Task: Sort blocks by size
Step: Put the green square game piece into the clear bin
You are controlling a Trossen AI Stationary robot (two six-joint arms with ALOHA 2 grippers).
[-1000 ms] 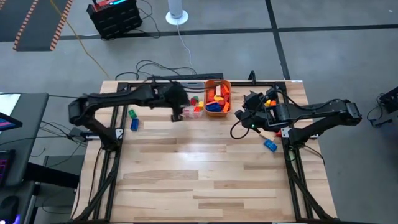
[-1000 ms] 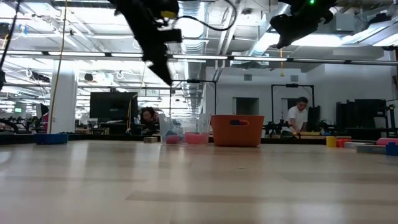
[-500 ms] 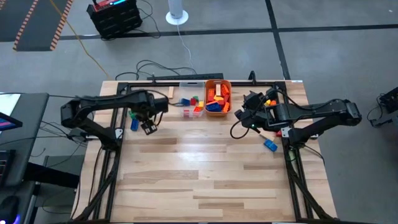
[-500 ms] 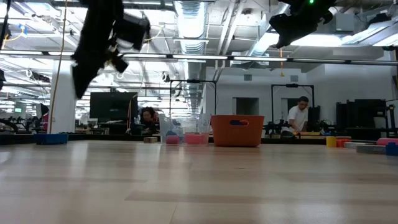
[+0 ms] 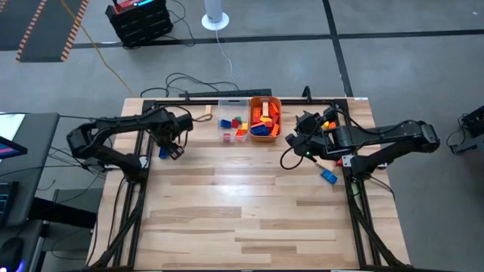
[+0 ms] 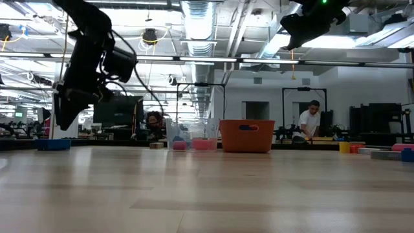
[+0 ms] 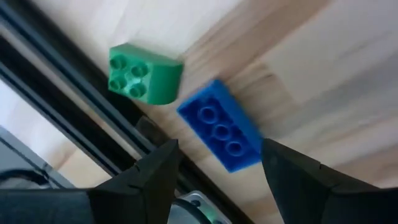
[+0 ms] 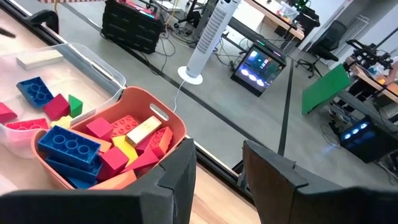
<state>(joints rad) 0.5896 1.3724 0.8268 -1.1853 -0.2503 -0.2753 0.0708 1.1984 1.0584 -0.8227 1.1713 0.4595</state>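
Note:
A blue bar block (image 7: pixel 221 124) and a green square block (image 7: pixel 144 78) lie flat, the blue one hollow side up and the green one studs up, side by side near the table's left edge. My left gripper (image 7: pixel 217 180) hangs above them, pointing down and open, with one finger on either side of the blue block and clear of it. It also shows in the high view as my left gripper (image 5: pixel 169 146). More blocks fill the orange tub (image 8: pixel 163 107) and the clear tub (image 8: pixel 93 62) at the far edge. My right gripper (image 5: pixel 296 140) waits raised to the right of the orange tub, open and with nothing between its fingers (image 8: pixel 180 174).
A blue block (image 5: pixel 328 175) lies near the table's right edge, and yellow and orange blocks (image 5: pixel 329 123) sit by the right arm. The black frame rail (image 7: pixel 81 118) runs close beside the green block. Bare wood covers the table's middle and near half.
My left gripper has swung from over the clear tub toward the table's left edge and come down, tipping and rolling until it points down over the blue and green blocks. Its fingers stay as wide apart as before.

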